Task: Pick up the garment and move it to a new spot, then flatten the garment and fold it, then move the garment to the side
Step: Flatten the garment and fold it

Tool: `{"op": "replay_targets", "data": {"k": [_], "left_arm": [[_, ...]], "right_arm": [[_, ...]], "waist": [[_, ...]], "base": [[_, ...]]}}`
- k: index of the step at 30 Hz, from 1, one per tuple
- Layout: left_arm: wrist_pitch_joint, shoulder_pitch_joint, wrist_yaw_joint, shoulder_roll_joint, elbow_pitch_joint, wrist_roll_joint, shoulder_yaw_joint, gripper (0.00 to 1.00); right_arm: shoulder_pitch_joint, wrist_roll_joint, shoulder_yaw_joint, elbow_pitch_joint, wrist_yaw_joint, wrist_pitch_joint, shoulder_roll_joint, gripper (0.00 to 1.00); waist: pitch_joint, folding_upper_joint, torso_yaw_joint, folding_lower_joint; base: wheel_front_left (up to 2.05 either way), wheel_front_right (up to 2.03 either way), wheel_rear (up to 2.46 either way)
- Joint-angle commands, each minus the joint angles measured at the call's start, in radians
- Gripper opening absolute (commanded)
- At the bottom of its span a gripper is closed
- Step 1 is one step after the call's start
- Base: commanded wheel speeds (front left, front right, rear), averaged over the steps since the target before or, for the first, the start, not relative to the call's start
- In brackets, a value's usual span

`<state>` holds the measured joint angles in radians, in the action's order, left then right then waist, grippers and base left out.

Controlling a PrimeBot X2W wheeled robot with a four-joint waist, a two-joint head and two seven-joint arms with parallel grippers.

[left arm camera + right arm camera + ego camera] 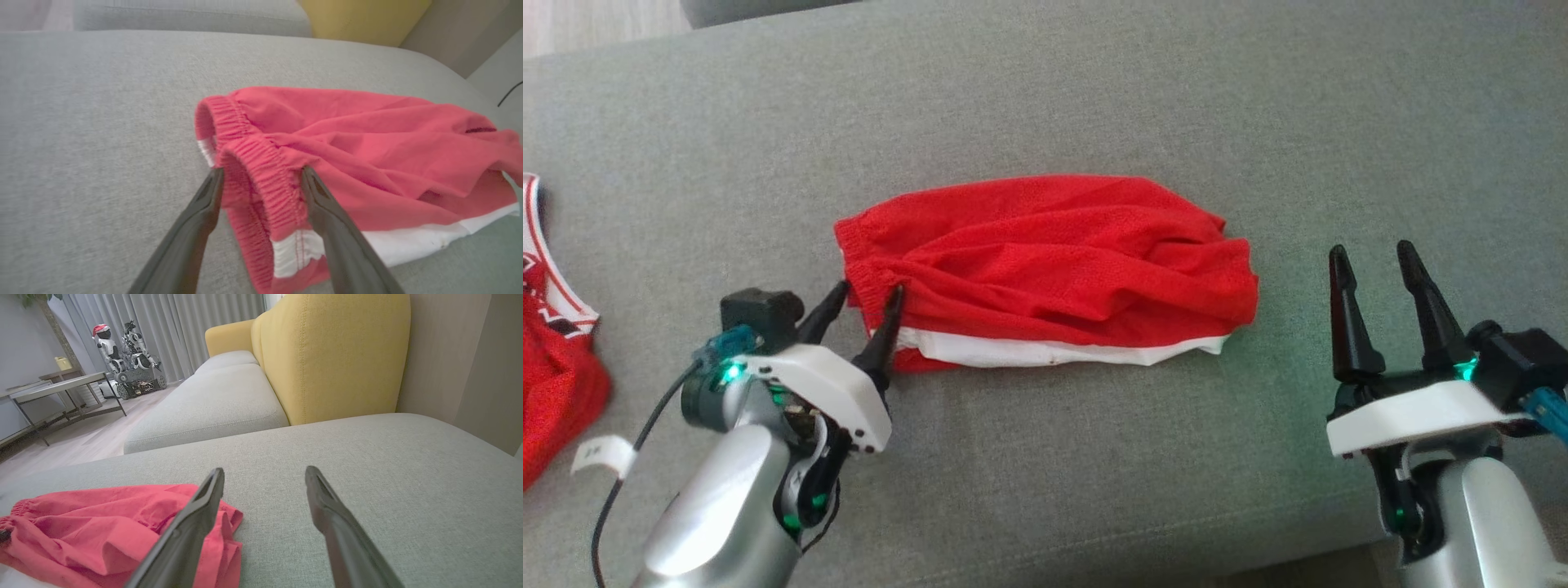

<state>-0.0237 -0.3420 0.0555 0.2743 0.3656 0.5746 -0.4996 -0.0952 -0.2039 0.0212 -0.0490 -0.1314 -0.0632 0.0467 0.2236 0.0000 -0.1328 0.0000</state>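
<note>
Shorts, red with white trim, lie roughly folded mid sofa cushion; left gripper straddles the waistband with jaws wide, nothing pinched, and right gripper hangs off the other end, jaws wide, well apart. Folding looks about done, so the next move likely calls for backing the left gripper away from the waistband without spoiling the fold.

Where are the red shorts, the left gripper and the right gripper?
red shorts [1054, 253]: head view, middle of red fabric.
left gripper [872, 287]: head view, midway between fingertips.
right gripper [1371, 247]: head view, midway between fingertips.
</note>
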Motion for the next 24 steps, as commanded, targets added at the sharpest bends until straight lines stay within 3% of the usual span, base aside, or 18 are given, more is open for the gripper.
{"op": "replay_targets", "data": {"k": [1,4,13,17,24], "left_arm": [[-0.022,-0.028,0.011,0.017,-0.025,-0.006,0.044,1.00],[-0.069,0.001,0.043,0.017,-0.036,-0.023,0.050,1.00],[-0.225,0.102,0.192,0.011,-0.172,-0.087,0.139,1.00],[-0.236,0.134,0.208,0.011,-0.231,-0.130,0.166,1.00],[-0.238,0.238,0.197,0.022,-0.312,-0.224,0.184,1.00]], "right_arm": [[-0.029,0.000,0.017,0.028,0.001,-0.010,0.004,1.00],[-0.021,0.005,0.012,0.029,0.001,-0.008,0.004,1.00],[0.007,0.028,0.000,0.045,0.001,0.013,0.004,1.00],[0.014,0.037,0.000,0.054,0.001,0.026,0.004,1.00],[0.047,0.049,0.000,0.068,0.001,0.046,0.004,1.00]], "waist": [[-0.009,0.0000,0.004,0.0000],[-0.028,0.0000,0.016,0.0000],[-0.087,0.0000,0.070,0.0000],[-0.105,0.0000,0.088,0.0000],[-0.154,0.0000,0.105,0.0000]], "base": [[0.00,0.00,0.00],[0.00,0.00,0.00],[0.00,0.00,0.00],[0.00,0.00,0.00],[0.00,0.00,0.00]]}}
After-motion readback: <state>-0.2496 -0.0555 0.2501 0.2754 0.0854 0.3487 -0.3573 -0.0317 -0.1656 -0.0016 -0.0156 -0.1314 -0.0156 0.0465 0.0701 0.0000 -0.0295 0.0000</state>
